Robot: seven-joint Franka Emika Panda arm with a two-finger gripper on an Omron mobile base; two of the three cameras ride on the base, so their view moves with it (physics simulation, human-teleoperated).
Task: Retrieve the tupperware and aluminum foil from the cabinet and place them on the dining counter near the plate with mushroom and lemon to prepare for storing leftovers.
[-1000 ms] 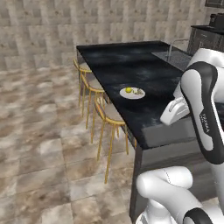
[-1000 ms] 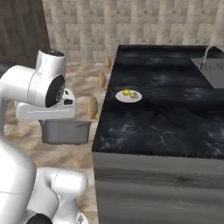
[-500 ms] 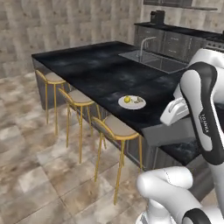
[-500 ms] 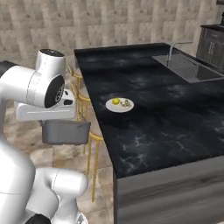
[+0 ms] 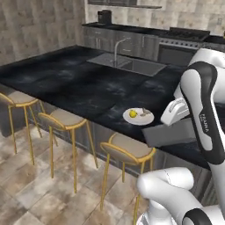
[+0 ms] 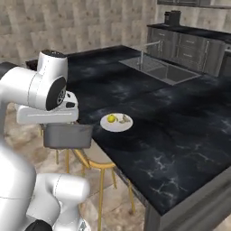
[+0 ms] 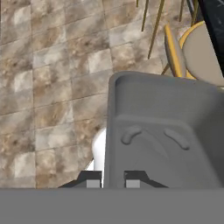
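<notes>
Left base view: grey tub carried beside the counter.
White plate with lemon and mushroom sits near the counter edge, above a stool.
Right base view: tub hangs under the hand, off the counter, left of the plate.
Hand view: claw clenched on the tub wall, over floor tiles.

the tupperware runs off the hand view's lower edge; the mushroom on the plate is out of that view.
</notes>
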